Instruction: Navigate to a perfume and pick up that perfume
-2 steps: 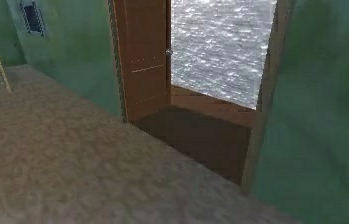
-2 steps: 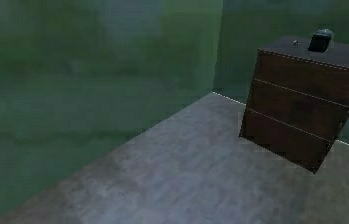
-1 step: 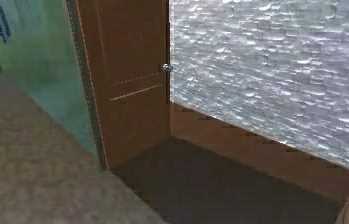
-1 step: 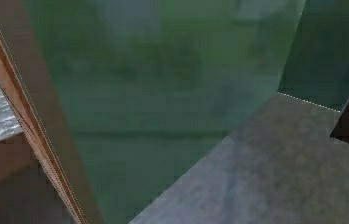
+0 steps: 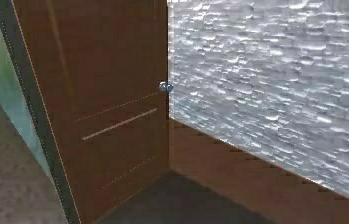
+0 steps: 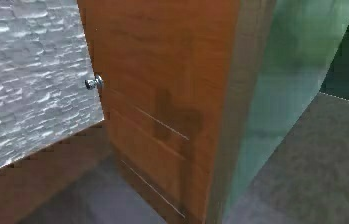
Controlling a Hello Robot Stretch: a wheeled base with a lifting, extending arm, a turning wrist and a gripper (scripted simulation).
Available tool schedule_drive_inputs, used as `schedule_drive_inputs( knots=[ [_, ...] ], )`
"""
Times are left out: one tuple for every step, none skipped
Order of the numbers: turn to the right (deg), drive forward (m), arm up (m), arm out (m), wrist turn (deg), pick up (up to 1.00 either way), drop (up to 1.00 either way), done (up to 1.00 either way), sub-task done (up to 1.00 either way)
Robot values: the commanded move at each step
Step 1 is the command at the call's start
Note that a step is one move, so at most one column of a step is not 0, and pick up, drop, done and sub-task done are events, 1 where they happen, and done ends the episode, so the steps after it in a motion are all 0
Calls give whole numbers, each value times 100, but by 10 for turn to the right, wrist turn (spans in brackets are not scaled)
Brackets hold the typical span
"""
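A brown wooden door point(image 5: 102, 90) stands close ahead in the forward view, with a small round metal knob point(image 5: 165, 87) at its right edge. The same door point(image 6: 172, 90) and its knob point(image 6: 93, 82) appear in the arm side view, very near.
A grey rough stone wall point(image 5: 272, 80) with a brown baseboard point(image 5: 252, 175) runs along the forward view's right. It shows again as the stone wall point(image 6: 27, 80) in the arm side view. A green wall point(image 6: 292, 80) lies right of the door. Dark floor point(image 5: 172, 205) lies below.
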Motion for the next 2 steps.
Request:
schedule_drive_inputs(
  knots=[
    [390, 0, 0, 0, 0, 0, 0, 0, 0],
    [30, 0, 0, 0, 0, 0, 0, 0, 0]
  ],
)
